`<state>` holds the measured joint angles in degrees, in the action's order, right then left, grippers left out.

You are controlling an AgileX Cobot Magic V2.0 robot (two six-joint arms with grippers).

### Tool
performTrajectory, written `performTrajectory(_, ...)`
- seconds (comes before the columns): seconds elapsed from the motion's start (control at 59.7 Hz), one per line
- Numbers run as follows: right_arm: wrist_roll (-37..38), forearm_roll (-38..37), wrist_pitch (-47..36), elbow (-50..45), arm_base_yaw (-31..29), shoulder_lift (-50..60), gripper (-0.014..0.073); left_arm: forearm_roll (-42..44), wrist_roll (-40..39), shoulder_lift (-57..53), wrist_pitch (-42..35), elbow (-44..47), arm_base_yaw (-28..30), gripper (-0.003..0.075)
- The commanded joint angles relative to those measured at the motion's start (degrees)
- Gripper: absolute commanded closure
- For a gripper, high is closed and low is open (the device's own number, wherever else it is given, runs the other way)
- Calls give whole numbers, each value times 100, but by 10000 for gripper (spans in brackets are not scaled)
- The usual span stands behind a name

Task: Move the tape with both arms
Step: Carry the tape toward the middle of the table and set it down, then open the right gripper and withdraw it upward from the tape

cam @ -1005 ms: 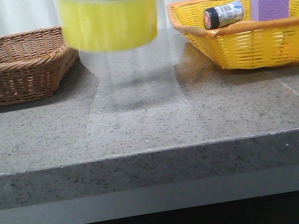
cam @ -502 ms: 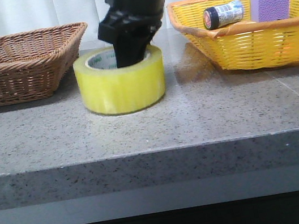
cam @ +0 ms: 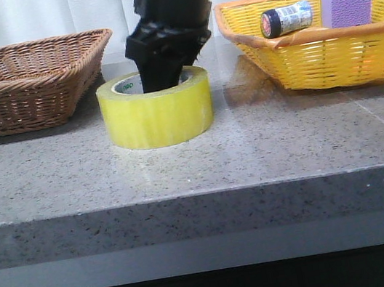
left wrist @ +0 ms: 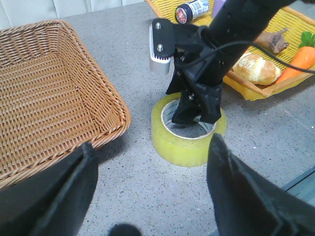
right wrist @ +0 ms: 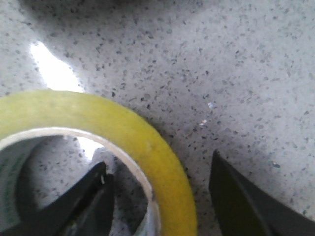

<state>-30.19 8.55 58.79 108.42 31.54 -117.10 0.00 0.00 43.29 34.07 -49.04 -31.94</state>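
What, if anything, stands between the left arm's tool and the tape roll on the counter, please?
Only the right arm's tool stands in the way: it straddles the wall of the tape, one finger inside the core, one outside. The counter between the open left tool and the roll is otherwise bare.

I find little legible text. The tape [cam: 157, 109] carries small green letters on its white inner core, visible in the front view, but I cannot read them. The jar [cam: 288, 19] in the yellow basket [cam: 325, 55] has a printed label, too small to read. I see no other markings.
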Motion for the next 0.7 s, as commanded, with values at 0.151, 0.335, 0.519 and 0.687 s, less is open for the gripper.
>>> performTrajectory(0.151, 521, 375, 543, 1193, 5, 408, 127, -47, -50, -4, -429, -206, -50, 248)
performTrajectory(0.335, 1545, 380, 644, 1586, 5, 854, 127, -47, -50, -4, -429, -206, -50, 248)
performTrajectory(0.519, 1995, 380, 609, 1381, 5, 1609, 127, -47, -50, -4, -429, -206, -50, 248)
performTrajectory(0.687, 2067, 454, 16, 425, 5, 2464, 127, -47, -50, -4, -429, -206, -50, 248)
